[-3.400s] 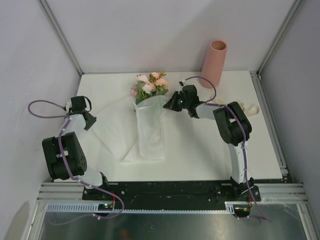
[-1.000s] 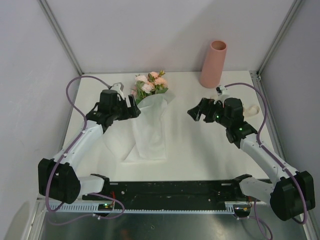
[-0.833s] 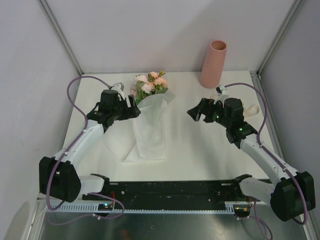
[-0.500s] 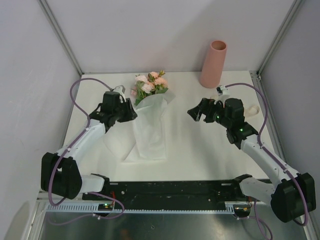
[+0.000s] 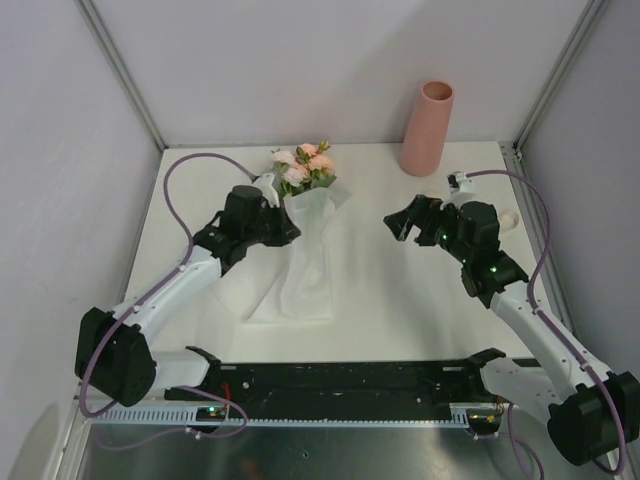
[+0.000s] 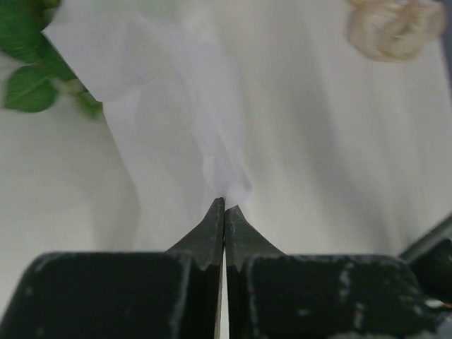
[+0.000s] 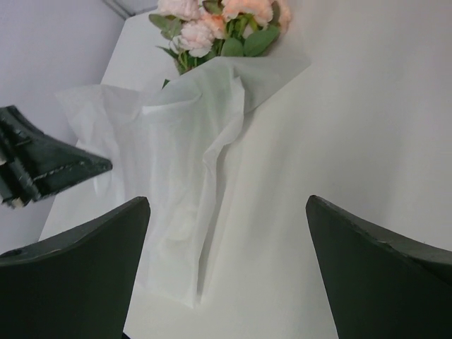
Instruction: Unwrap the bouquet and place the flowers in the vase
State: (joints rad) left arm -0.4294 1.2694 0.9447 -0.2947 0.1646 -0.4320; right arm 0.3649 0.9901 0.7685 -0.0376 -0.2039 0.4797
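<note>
The bouquet lies at the back middle of the table, its pink and peach flowers (image 5: 303, 167) poking out of a loosened white paper wrap (image 5: 305, 265). My left gripper (image 5: 292, 232) sits at the wrap's upper left edge. In the left wrist view the left gripper (image 6: 224, 203) is shut, with a fold of the thin paper (image 6: 176, 106) pinched at its tips. My right gripper (image 5: 397, 225) hovers to the right of the bouquet, open and holding nothing. From the right wrist, the right gripper (image 7: 227, 203) looks at the flowers (image 7: 212, 21) and paper (image 7: 191, 162). The salmon-pink vase (image 5: 428, 128) stands upright at the back right.
A cream ribbon bundle (image 5: 506, 218) lies on the table behind the right arm, also showing as a cream ribbon bundle (image 6: 392, 28) from the left wrist. The white table (image 5: 400, 310) is fenced by grey walls. Green leaves (image 6: 28, 85) lie beside the paper.
My left gripper has shut on the paper's edge and moved right, drawing the top of the wrap with it. The right arm shifted slightly right and opened.
</note>
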